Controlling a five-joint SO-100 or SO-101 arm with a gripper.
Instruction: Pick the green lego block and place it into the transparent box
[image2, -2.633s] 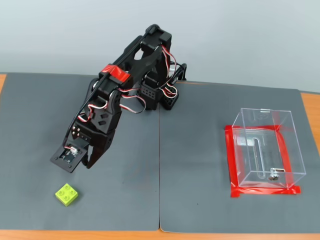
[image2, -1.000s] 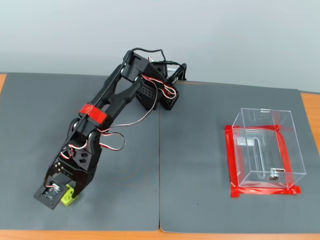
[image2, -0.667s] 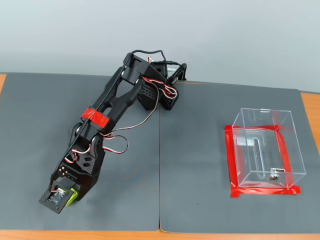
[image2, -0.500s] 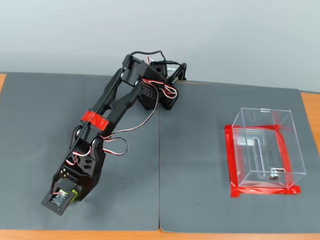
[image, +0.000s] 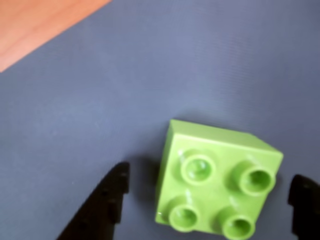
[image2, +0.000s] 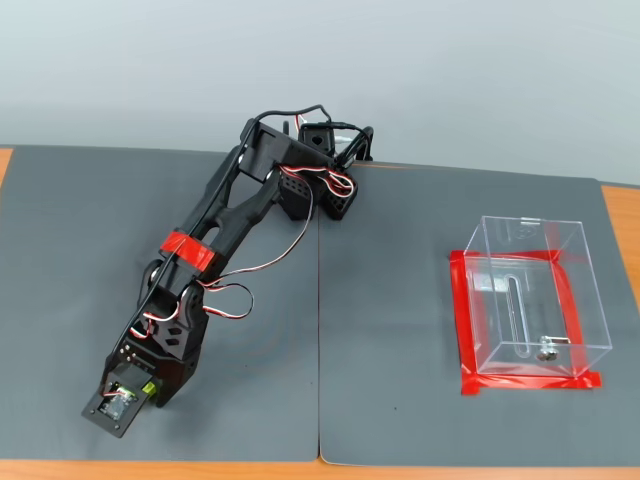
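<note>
In the wrist view the green lego block (image: 217, 182) lies studs up on the grey mat. My gripper (image: 211, 179) is open, with one black finger (image: 107, 200) to the block's left and the other (image: 304, 202) to its right, both apart from it. In the fixed view the arm reaches down to the mat's front left. Its wrist covers the gripper (image2: 135, 395), and only a sliver of the green block (image2: 149, 386) shows. The transparent box (image2: 575, 290), with red tape around its base, stands far to the right.
Two grey mats (image2: 400, 330) cover an orange-brown table (image: 35, 25), which shows at the edges. The arm's base (image2: 325, 165) sits at the back centre. A small metal piece (image2: 547, 350) lies inside the box.
</note>
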